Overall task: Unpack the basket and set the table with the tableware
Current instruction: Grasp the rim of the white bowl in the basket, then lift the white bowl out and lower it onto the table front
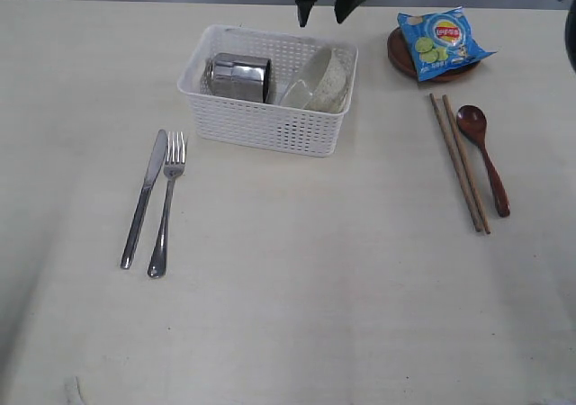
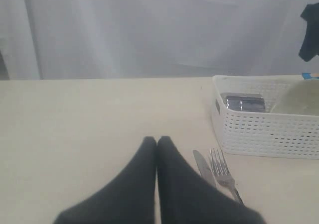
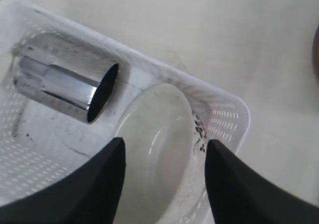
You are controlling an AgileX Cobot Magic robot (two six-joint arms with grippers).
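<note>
A steel knife (image 1: 144, 200) and fork (image 1: 166, 209) are lying side by side on the left of the pale table (image 1: 297, 324), handles toward the camera, almost touching near their tips. In the left wrist view the left hand (image 2: 156, 142) is showing its two dark fingers pressed together with nothing between them, just beside the tips of the knife and fork. On the right side of the table, a pair of wooden chopsticks (image 1: 461, 164) is lying close together, with a red-brown spoon (image 1: 483, 157) resting just beside it, bowl end away from the camera. Farther back, near the middle, the white lattice basket (image 1: 261, 128) is standing on the table; inside it a steel cup (image 1: 239, 76) is lying on its side at the left end, its mouth facing a white bowl (image 1: 319, 83) that is leaning tilted against the right end. Beyond the chopsticks, a brown plate (image 1: 397, 56) is sitting under a blue snack bag (image 1: 443, 40). At the far edge, the right hand (image 1: 323, 18) is hanging above the basket's far rim with its fingers spread apart, gripping nothing, the bowl showing between them in the right wrist view.
</note>
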